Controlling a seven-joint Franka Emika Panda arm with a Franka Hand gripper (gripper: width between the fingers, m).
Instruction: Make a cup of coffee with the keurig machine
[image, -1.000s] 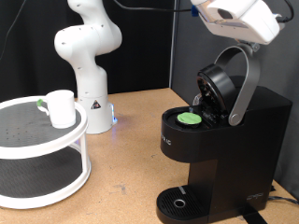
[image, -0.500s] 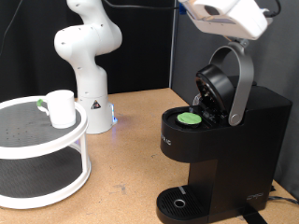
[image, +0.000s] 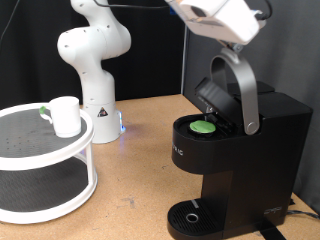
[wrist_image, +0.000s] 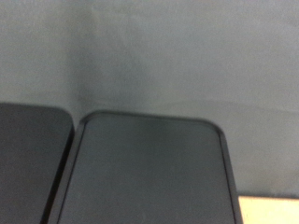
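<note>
The black keurig machine stands at the exterior view's right. Its silver-grey lid handle is raised, and the lid is tilted above the open brew head. A green-topped pod sits in the brew head. My gripper is at the top of the handle, on a white hand cut off by the view's top edge. Its fingers are hidden. The white cup stands on the top tier of a white round shelf at the left, far from the gripper. The wrist view shows no fingers.
My white robot arm stands on the wooden table behind the shelf. The machine's round drip base is at the bottom. The wrist view shows only dark rounded panels against a grey wall.
My hand has moved towards the exterior view's left. The lid handle has swung left with it, and the lid has tipped lower over the pod.
</note>
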